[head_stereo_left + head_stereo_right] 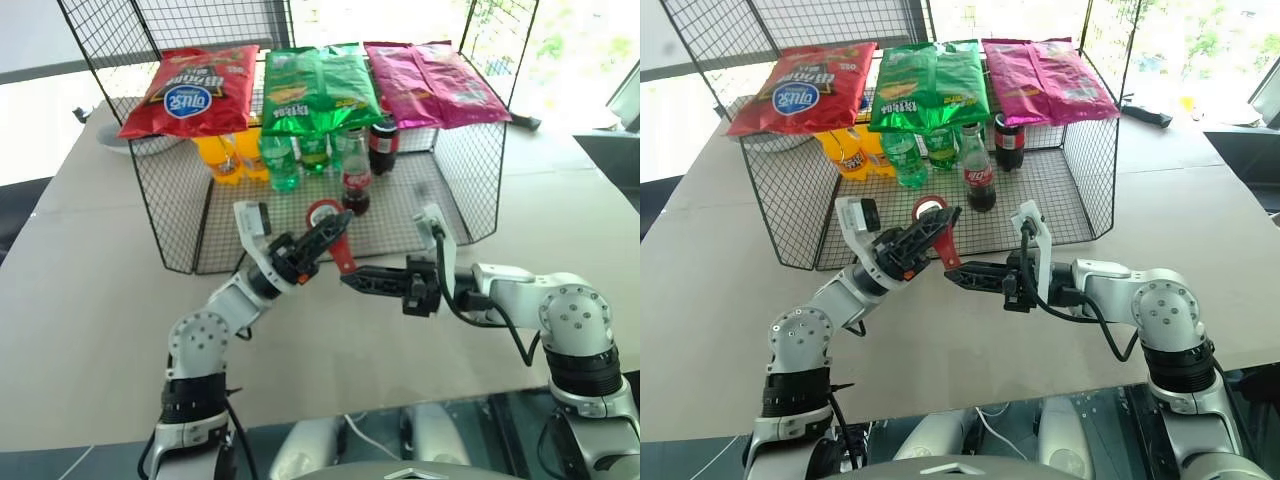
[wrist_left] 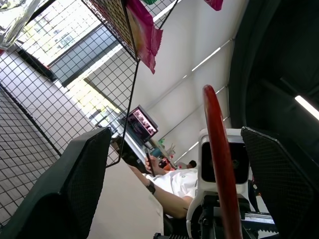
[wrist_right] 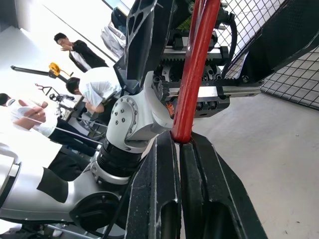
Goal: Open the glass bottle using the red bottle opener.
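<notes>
Right wrist view: right gripper (image 3: 180,144) fingers clamped on the red bottle opener (image 3: 195,74) handle end; left gripper (image 1: 318,243) fingers apart around its shaft. Best close left before right lets go.

A grey table (image 1: 90,300) carries a black wire rack (image 1: 400,225) holding bottles.

The red bottle opener (image 1: 338,243) has its handle end hidden inside the right tool (image 1: 352,276), and the left tool (image 1: 322,240) covers part of its ring. Beyond both tools, the back drinks' tops are hidden under the snack bags (image 1: 318,88), and the glass bottle (image 1: 356,180) label script is too small to read.
</notes>
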`<move>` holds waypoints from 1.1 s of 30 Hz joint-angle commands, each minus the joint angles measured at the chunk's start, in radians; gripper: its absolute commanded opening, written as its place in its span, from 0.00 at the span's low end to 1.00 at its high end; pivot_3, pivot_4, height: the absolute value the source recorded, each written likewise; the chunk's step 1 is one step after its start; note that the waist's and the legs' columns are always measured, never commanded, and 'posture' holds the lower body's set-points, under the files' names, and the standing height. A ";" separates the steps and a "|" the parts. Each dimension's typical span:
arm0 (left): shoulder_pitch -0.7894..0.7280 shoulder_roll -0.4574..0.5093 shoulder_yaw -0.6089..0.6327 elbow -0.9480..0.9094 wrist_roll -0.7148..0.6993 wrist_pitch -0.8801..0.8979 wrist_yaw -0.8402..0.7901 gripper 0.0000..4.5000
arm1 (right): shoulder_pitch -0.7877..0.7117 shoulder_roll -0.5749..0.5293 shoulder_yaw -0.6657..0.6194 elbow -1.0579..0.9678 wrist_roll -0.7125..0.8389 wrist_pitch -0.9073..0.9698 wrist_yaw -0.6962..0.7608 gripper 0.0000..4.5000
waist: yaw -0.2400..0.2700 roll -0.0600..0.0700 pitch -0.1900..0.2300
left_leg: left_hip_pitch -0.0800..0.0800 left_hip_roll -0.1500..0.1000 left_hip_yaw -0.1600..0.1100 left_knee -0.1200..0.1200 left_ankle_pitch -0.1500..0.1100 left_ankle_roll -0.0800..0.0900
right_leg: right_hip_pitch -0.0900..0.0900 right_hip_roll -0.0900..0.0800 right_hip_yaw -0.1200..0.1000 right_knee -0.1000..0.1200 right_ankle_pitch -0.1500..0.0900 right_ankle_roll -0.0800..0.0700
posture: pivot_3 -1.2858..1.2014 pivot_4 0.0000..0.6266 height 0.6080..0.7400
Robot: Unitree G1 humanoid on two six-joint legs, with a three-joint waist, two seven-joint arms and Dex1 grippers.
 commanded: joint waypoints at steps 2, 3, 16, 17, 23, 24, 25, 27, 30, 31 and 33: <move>-0.019 -0.010 0.023 -0.057 -0.066 -0.005 0.010 0.78 | 0.004 -0.003 -0.001 -0.010 -0.004 -0.013 0.022 0.00 | 0.000 0.000 0.000 | 0.000 0.000 0.000 0.000 0.000 0.000 | 0.000 0.000 0.000 0.000 0.000 0.000 | 0.52 0.24 1.00; -0.019 -0.009 0.023 -0.060 -0.075 -0.004 0.012 0.66 | 0.005 -0.003 -0.001 -0.009 -0.009 -0.013 0.024 0.00 | 0.000 0.000 0.000 | 0.000 0.000 0.000 0.000 0.000 0.000 | 0.000 0.000 0.000 0.000 0.000 0.000 | 0.52 0.24 1.00; -0.026 0.001 0.014 -0.054 -0.106 -0.005 0.023 0.01 | 0.002 0.000 0.009 -0.018 -0.091 -0.040 0.097 0.00 | 0.000 0.000 0.000 | 0.000 0.000 0.000 0.000 0.000 0.000 | 0.000 0.000 0.000 0.000 0.000 0.000 | 0.52 0.24 1.00; -0.028 0.001 0.014 -0.052 -0.105 -0.004 0.023 0.01 | 0.002 -0.003 0.011 -0.022 -0.099 -0.043 0.107 0.00 | 0.000 0.000 0.000 | 0.000 0.000 0.000 0.000 0.000 0.000 | 0.000 0.000 0.000 0.000 0.000 0.000 | 0.52 0.24 1.00; -0.033 0.004 0.014 -0.046 -0.105 -0.002 0.022 0.00 | 0.006 0.022 0.002 -0.012 -0.123 -0.056 0.076 0.52 | 0.000 0.000 0.000 | 0.000 0.000 0.000 0.000 0.000 0.000 | 0.000 0.000 0.000 0.000 0.000 0.000 | 0.52 0.24 1.00; -0.034 0.005 0.014 -0.045 -0.107 0.000 0.022 0.00 | 0.002 0.026 0.002 -0.007 -0.114 -0.051 0.071 0.52 | 0.000 0.000 0.000 | 0.000 0.000 0.000 0.000 0.000 0.000 | 0.000 0.000 0.000 0.000 0.000 0.000 | 0.52 0.24 1.00; -0.034 0.005 0.014 -0.046 -0.108 0.001 0.024 0.00 | 0.000 0.029 0.001 -0.005 -0.106 -0.047 0.069 0.52 | 0.000 0.000 0.000 | 0.000 0.000 0.000 0.000 0.000 0.000 | 0.000 0.000 0.000 0.000 0.000 0.000 | 0.52 0.24 1.00; -0.034 0.006 0.013 -0.047 -0.111 0.003 0.024 0.00 | -0.006 0.037 -0.002 -0.005 -0.095 -0.044 0.059 0.52 | 0.000 0.000 0.000 | 0.000 0.000 0.000 0.000 0.000 0.000 | 0.000 0.000 0.000 0.000 0.000 0.000 | 0.52 0.24 1.00; -0.033 0.006 0.013 -0.048 -0.112 0.004 0.025 0.00 | -0.015 0.041 -0.002 -0.011 -0.088 -0.043 0.054 0.52 | 0.000 0.000 0.000 | 0.000 0.000 0.000 0.000 0.000 0.000 | 0.000 0.000 0.000 0.000 0.000 0.000 | 0.52 0.24 1.00; -0.032 0.006 0.013 -0.048 -0.112 0.005 0.025 0.00 | -0.019 0.043 -0.003 -0.011 -0.083 -0.043 0.050 0.52 | 0.000 0.000 0.000 | 0.000 0.000 0.000 0.000 0.000 0.000 | 0.000 0.000 0.000 0.000 0.000 0.000 | 0.52 0.24 1.00; -0.030 0.005 0.011 -0.049 -0.111 0.005 0.024 0.00 | -0.026 0.046 -0.005 -0.013 -0.069 -0.041 0.046 0.52 | 0.000 0.000 0.000 | 0.000 0.000 0.000 0.000 0.000 0.000 | 0.000 0.000 0.000 0.000 0.000 0.000 | 0.52 0.24 1.00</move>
